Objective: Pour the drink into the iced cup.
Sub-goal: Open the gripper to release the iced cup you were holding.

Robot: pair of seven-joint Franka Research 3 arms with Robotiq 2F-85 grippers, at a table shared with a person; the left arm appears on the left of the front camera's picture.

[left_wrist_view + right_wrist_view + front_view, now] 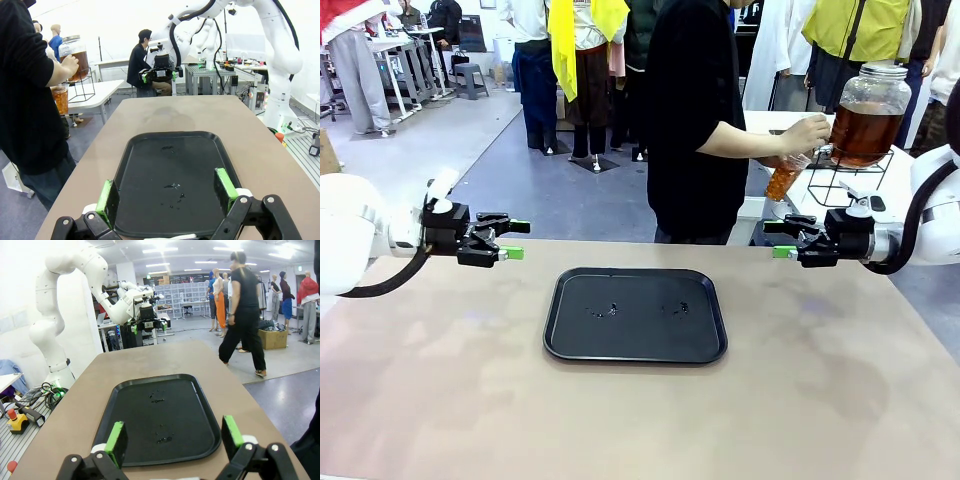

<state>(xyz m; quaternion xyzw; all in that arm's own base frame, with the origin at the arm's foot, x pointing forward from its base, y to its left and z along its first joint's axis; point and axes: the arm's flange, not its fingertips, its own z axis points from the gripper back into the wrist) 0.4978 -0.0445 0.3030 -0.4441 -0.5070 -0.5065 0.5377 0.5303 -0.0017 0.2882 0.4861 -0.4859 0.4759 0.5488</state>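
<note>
1. The left gripper [513, 240] and right gripper [781, 239] hovered spread and empty beside the black plastic tray [635, 313] on the bench [440, 400].
2. The amber-brown drink [782, 181] filled a clear cup in the person's hand [807, 133] at the glass spigot jar [868, 115].
3. A tilted handover could have spilled it.

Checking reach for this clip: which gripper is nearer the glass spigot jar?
Right. The right gripper hovers open just below-left of the jar; the left gripper hovers open across the tray.
</note>
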